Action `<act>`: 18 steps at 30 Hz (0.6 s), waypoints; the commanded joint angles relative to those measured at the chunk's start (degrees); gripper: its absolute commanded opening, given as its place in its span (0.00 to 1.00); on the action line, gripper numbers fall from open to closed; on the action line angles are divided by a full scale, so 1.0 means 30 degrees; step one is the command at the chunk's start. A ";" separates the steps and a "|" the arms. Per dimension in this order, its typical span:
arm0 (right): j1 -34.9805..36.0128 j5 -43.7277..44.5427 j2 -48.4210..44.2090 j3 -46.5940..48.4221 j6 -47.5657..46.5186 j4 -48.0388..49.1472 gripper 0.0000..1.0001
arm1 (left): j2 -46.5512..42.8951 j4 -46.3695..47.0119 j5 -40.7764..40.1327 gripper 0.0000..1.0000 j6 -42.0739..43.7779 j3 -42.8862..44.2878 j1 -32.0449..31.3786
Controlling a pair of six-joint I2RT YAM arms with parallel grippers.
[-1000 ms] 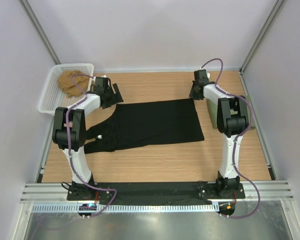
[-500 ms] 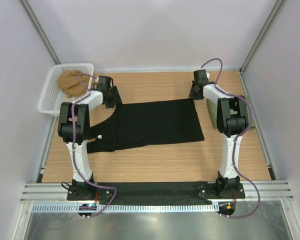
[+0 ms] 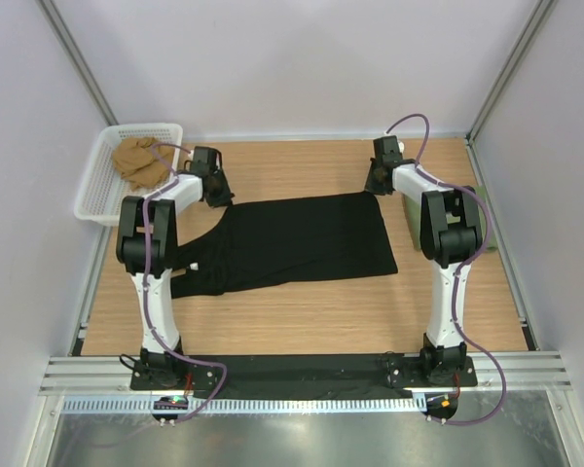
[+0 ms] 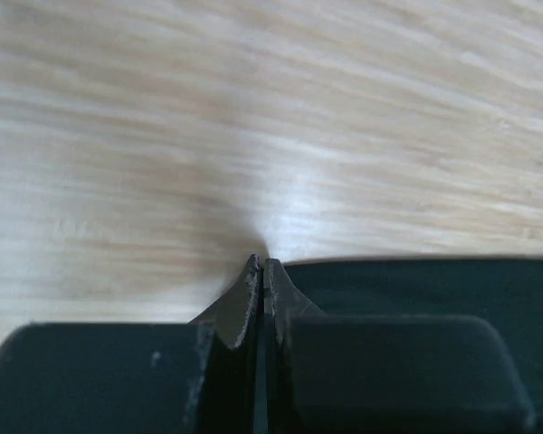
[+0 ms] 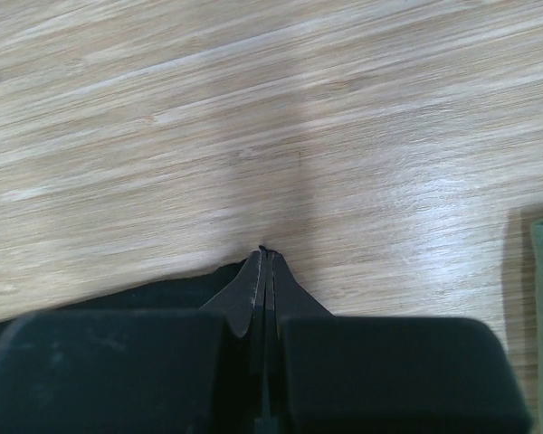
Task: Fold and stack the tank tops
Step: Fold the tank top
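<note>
Pinching black tank top [image 3: 302, 238] corners: left gripper [image 4: 261, 268], right gripper [image 5: 265, 256].

- The pale wooden tabletop [image 3: 302, 311]: smooth, fine-grained, with a soft sheen.
- The flat black cloth tank top [image 3: 302, 238]: soft, matt fabric.
- The white plastic mesh basket [image 3: 93, 187]: lightly glossy.
- The crumpled tan cloth [image 3: 136, 161]: matt, rumpled.
- The left pincer [image 4: 261, 267]: matt black fingers, scuffed at the edges.

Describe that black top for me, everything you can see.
The black top is a plain, soft, sleeveless cloth garment. It is spread flat on the wooden table, straps toward the left, hem toward the right. The left gripper and right gripper each pinch a far corner, jaws shut.
</note>
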 commanded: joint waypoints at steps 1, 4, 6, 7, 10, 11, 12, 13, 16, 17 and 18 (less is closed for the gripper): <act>0.0109 -0.0021 -0.1487 -0.0021 -0.0158 -0.0324 0.01 | -0.1792 0.0384 -0.0106 0.00 0.0348 -0.0982 0.0041; 0.0138 0.0242 -0.2071 -0.0313 0.0018 -0.0353 0.01 | -0.2993 0.0970 -0.0222 0.00 0.0260 -0.2004 0.0041; 0.0138 0.0505 -0.2424 -0.0723 0.0135 -0.0208 0.01 | -0.3931 0.1410 -0.0253 0.00 0.0201 -0.2592 0.0041; 0.0109 0.0565 -0.2831 -0.1072 0.0223 -0.0120 0.01 | -0.4253 0.1556 -0.0281 0.00 0.0143 -0.3088 0.0041; 0.0138 0.0800 -0.3449 -0.1718 0.0486 0.0290 0.01 | -0.5162 0.1908 -0.0281 0.00 -0.0033 -0.3677 -0.0017; 0.0138 0.0916 -0.3857 -0.2098 0.0603 0.0320 0.01 | -0.5367 0.2054 -0.0340 0.00 -0.0063 -0.4056 -0.0047; 0.0109 0.1004 -0.4151 -0.2275 0.0662 0.0581 0.01 | -0.5804 0.2172 -0.0369 0.00 -0.0121 -0.4292 -0.0105; 0.0138 0.1034 -0.4415 -0.2538 0.0692 0.0671 0.01 | -0.5983 0.2260 -0.0370 0.00 -0.0267 -0.4498 -0.0135; 0.0138 0.0801 -0.5265 -0.3447 0.0897 0.1023 0.01 | -0.6716 0.2700 -0.0369 0.00 -0.0501 -0.5347 -0.0339; 0.0109 0.0800 -0.5615 -0.3855 0.0955 0.1110 0.01 | -0.6891 0.2758 -0.0457 0.00 -0.0560 -0.5523 -0.0369; 0.0138 0.0800 -0.5793 -0.4062 0.0985 0.1285 0.01 | -0.7154 0.2759 -0.0458 0.00 -0.0619 -0.5757 -0.0399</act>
